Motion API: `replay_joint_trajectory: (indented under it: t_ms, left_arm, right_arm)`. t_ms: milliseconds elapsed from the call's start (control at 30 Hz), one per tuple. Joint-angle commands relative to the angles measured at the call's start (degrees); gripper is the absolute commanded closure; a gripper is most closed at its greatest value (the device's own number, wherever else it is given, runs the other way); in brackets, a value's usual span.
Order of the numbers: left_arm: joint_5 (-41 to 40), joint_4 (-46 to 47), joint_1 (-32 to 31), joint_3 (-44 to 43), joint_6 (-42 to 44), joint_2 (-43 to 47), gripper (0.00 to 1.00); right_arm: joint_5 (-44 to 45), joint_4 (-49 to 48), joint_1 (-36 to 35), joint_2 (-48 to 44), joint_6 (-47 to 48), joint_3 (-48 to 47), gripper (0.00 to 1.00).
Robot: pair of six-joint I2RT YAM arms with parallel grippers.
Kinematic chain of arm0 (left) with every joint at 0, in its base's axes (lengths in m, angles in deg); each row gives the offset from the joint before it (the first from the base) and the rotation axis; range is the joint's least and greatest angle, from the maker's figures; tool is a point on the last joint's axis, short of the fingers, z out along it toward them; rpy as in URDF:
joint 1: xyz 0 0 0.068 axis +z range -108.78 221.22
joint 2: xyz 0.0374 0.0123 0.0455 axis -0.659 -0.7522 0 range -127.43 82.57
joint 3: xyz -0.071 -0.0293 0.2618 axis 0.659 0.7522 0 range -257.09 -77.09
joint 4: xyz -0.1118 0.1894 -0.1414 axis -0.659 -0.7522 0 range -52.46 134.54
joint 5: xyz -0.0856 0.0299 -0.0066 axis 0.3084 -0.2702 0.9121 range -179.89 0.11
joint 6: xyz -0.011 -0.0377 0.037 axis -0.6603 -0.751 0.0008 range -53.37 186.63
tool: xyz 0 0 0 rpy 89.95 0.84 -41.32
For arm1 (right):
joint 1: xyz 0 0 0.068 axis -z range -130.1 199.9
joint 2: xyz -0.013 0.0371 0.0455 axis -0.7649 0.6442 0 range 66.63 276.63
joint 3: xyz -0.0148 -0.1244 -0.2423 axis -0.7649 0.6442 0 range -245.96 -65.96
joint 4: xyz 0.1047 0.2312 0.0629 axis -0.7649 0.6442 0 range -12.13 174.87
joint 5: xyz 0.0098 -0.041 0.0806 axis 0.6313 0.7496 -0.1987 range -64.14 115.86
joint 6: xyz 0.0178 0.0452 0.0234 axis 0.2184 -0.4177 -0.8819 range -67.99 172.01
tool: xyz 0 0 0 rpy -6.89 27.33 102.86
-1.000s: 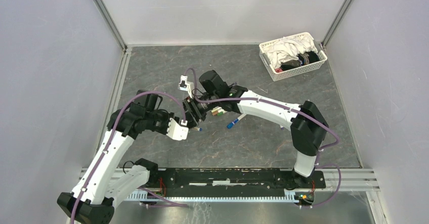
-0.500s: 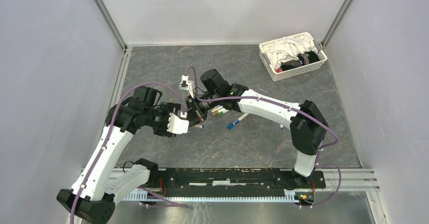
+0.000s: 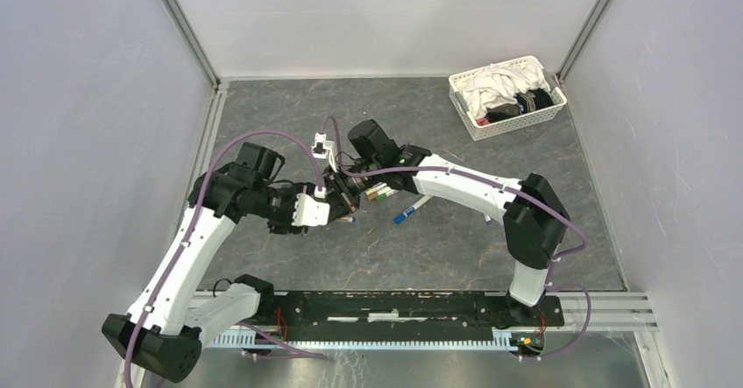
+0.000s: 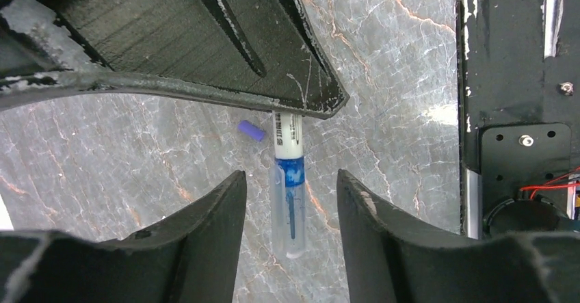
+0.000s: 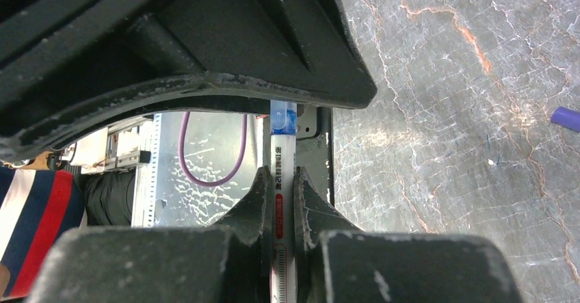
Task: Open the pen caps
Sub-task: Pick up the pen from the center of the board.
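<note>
A pen with a white barrel [image 5: 280, 159] is clamped between the fingers of my right gripper [image 5: 280, 173], which is shut on it. Its blue-ringed end carries a clear pen cap [image 4: 290, 211], which sticks out toward my left gripper [image 4: 290, 175]. The left jaws stand open on both sides of that cap, with a gap on each side. A loose purple cap [image 4: 252, 131] lies on the table just beside them. In the top view the two grippers [image 3: 336, 204] meet nose to nose at the table's middle. More pens [image 3: 379, 193] lie behind them.
A blue-ended pen [image 3: 406, 212] lies to the right of the grippers. A white lattice basket [image 3: 464, 105] of cloths stands at the back right corner. The black base rail [image 3: 394, 307] runs along the near edge, and grey walls enclose the table.
My right gripper has shut on the pen barrel. My left gripper has opened and slid slightly, so its jaws now straddle the capped end.
</note>
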Motion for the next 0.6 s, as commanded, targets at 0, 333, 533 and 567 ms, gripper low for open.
replay_joint_trajectory:
  t_ms: [0, 333, 533, 567]
  left_arm:
    - [-0.6, 0.7, -0.2, 0.6, 0.7, 1.4, 0.47]
    - [0.4, 3.2, -0.2, 1.9, 1.1, 2.1, 0.83]
    - [-0.5, 3.4, -0.2, 2.0, 0.7, 1.6, 0.94]
    - [-0.7, 3.6, -0.2, 2.0, 0.5, 1.5, 0.95]
  right_arm:
    - [-1.0, -1.0, 0.4, -1.9, 0.9, -1.3, 1.0]
    - [-1.6, -7.1, 0.3, -1.1, -4.2, -0.4, 0.75]
    - [-2.6, -11.8, 0.2, -1.5, -7.2, 2.6, 0.7]
    - [-2.6, -12.7, 0.2, -1.8, -7.6, 3.3, 0.75]
